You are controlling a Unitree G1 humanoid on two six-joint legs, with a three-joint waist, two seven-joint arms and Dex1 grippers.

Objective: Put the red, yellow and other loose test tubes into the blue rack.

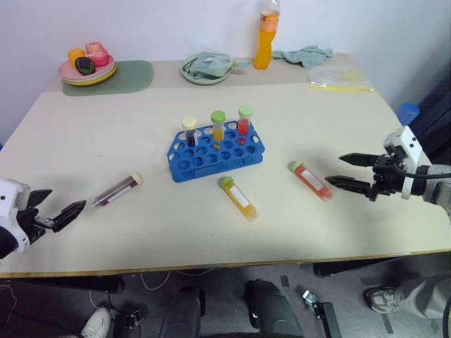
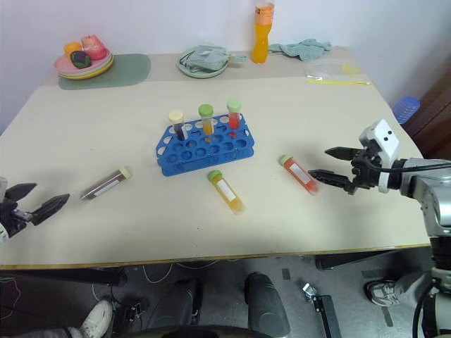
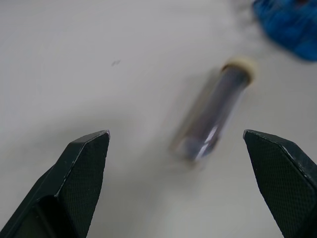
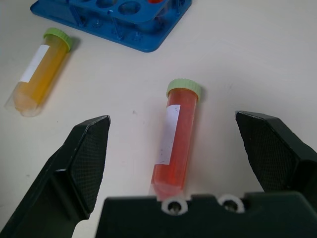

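The blue rack (image 1: 215, 151) stands mid-table with three capped tubes upright in its back row. Three loose test tubes lie on the table. The dark maroon one with a cream cap (image 1: 118, 189) lies left of the rack, just ahead of my open left gripper (image 1: 67, 198), and is seen again as the maroon tube (image 3: 213, 111). The yellow one with a green cap (image 1: 238, 196) lies in front of the rack. The red one with a green cap (image 1: 311, 179) lies to the right, and my open right gripper (image 1: 335, 170) is at its base end, the red tube (image 4: 176, 144) lying ahead of and below the spread fingers, untouched.
Along the back of the table are a tall orange drink bottle (image 1: 266, 35), a green plate (image 1: 189, 76) holding a cloth, a stack of plates (image 1: 70, 79) with toy food on a green mat, another cloth (image 1: 303, 54) and a clear plastic bag (image 1: 340, 79).
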